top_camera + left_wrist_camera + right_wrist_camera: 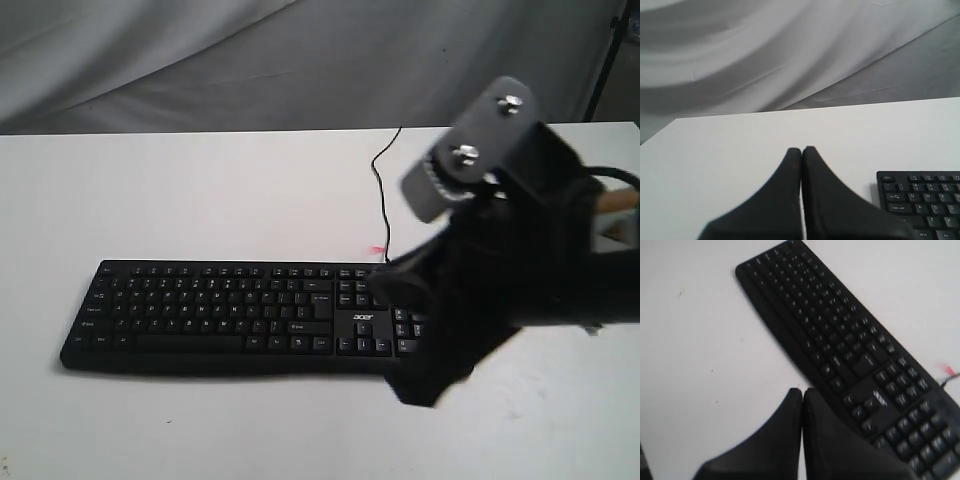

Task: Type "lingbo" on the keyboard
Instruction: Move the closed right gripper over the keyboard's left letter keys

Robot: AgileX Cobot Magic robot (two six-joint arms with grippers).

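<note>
You have one keyboard to work with. It lies flat on the white table, toward the near edge, and its long axis runs left to right across the exterior view. The letter keys take up the left and middle of it. The number pad sits at the right end, and the space-bar row faces the near side. One thin black cable leaves the far edge close to the right end and snakes away toward the grey cloth behind the table. There is a small red mark beside the cable where it meets the keyboard.

The exterior view shows one arm. It's the right one, blurred, and it hangs over the number pad end and hides part of it. In the right wrist view your right gripper has its two fingers pressed together with nothing between them. The tip is over bare table just beside the keyboard's near edge, toward the number pad end, and it is well up in the air, touching nothing.

Your left gripper also has both fingers pressed together and holds nothing. It is held up well short of the keyboard and clear of the keys.
</note>
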